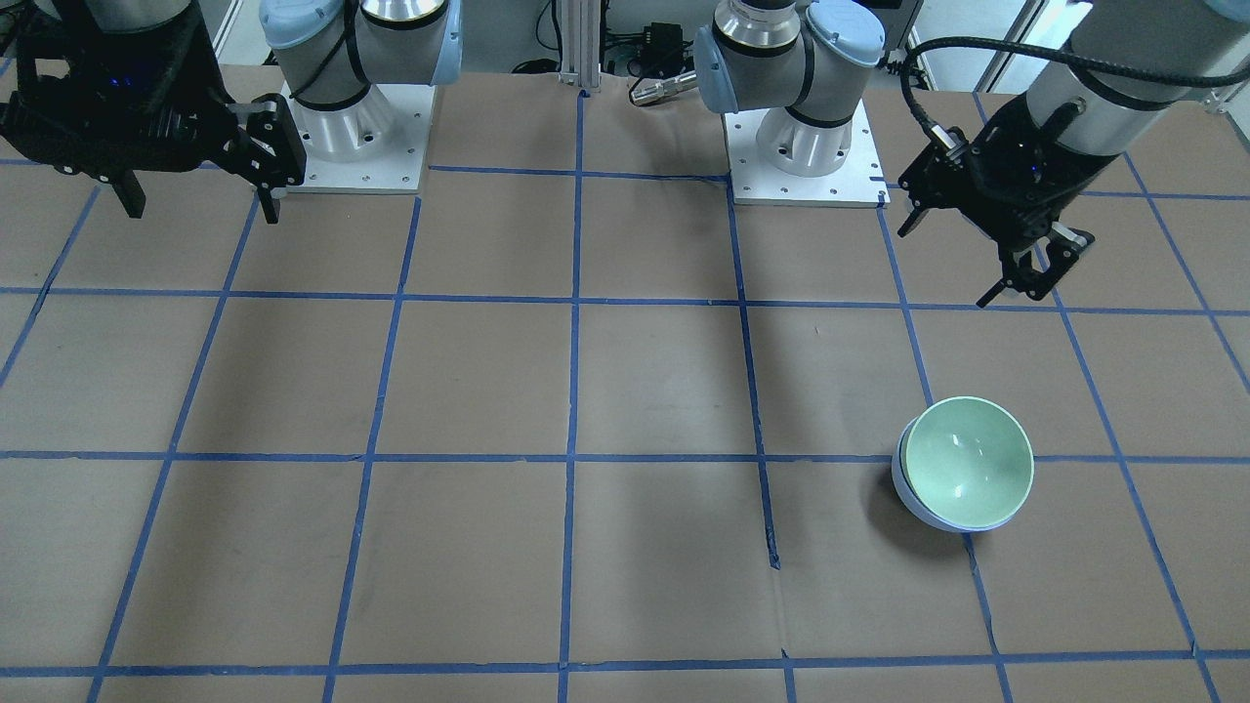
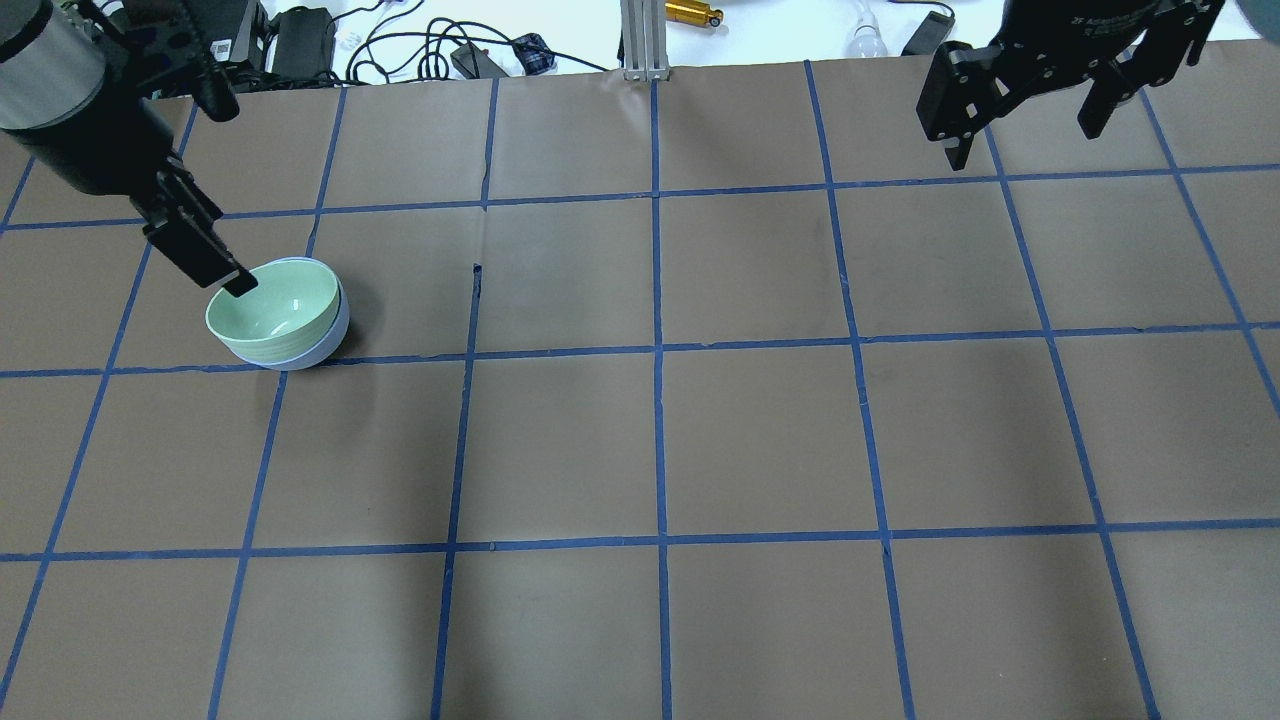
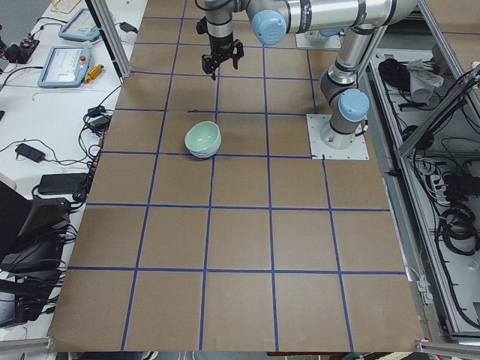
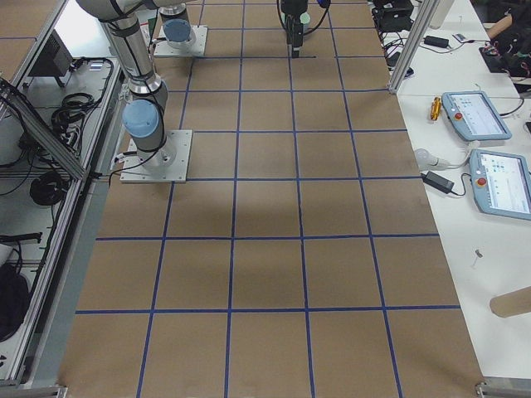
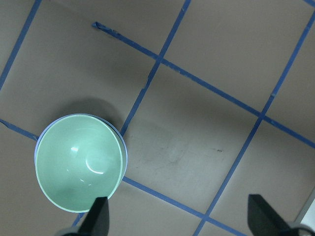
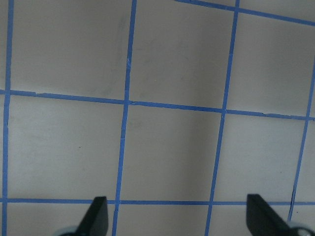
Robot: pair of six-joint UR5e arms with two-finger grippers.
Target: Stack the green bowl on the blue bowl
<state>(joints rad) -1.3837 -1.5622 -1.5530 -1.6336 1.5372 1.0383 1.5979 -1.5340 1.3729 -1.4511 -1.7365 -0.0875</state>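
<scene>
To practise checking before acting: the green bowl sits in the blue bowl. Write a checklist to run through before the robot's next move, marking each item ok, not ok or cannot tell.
1. Green bowl sits inside blue bowl: ok.
2. Green bowl seated level and centred: cannot tell; the blue rim shows more on one side.
3. Left end effector open and empty: ok.
4. Left end effector apart from both bowls: ok.
5. Right end effector open, empty, over bare table: ok.
</scene>
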